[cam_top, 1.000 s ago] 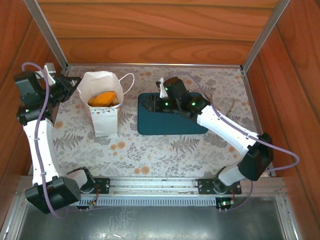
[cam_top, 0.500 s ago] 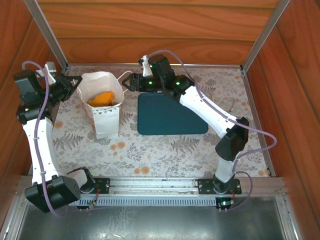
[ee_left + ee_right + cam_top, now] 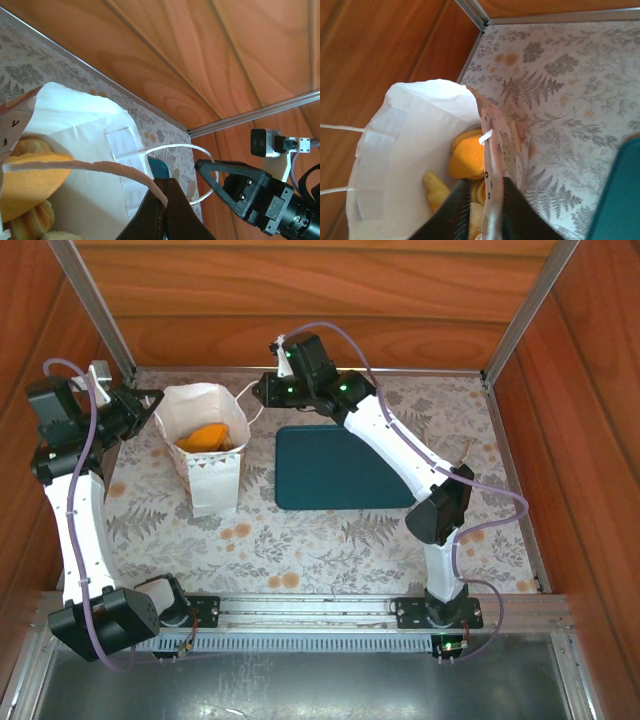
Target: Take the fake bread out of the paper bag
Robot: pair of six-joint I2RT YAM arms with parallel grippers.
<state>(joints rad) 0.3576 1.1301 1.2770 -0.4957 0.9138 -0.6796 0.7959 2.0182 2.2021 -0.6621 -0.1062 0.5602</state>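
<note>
The white paper bag [image 3: 212, 478] stands upright at the back left, its mouth open. Golden fake bread [image 3: 205, 435] lies inside it, and several pieces [image 3: 467, 157] show in the right wrist view. My left gripper [image 3: 150, 408] is at the bag's left side, shut on the left cord handle [image 3: 75, 167], and its fingertips [image 3: 168, 197] pinch the cord taut. My right gripper [image 3: 260, 395] is at the bag's right rim. Its tip [image 3: 200, 165] sits in the right cord loop [image 3: 175, 147]. In its own view the narrow fingers [image 3: 486, 182] flank the pink-patterned wall [image 3: 495, 150]; whether they pinch anything is unclear.
A dark teal mat [image 3: 340, 470] lies on the floral cloth just right of the bag. Wooden walls and metal rails [image 3: 300, 370] close in the back and sides. Bare cloth [image 3: 300, 550] stretches between the bag and the arm bases.
My right arm swung left from above the teal mat to the bag's right rim, and its jaws narrowed. The left gripper kept its hold on the handle.
</note>
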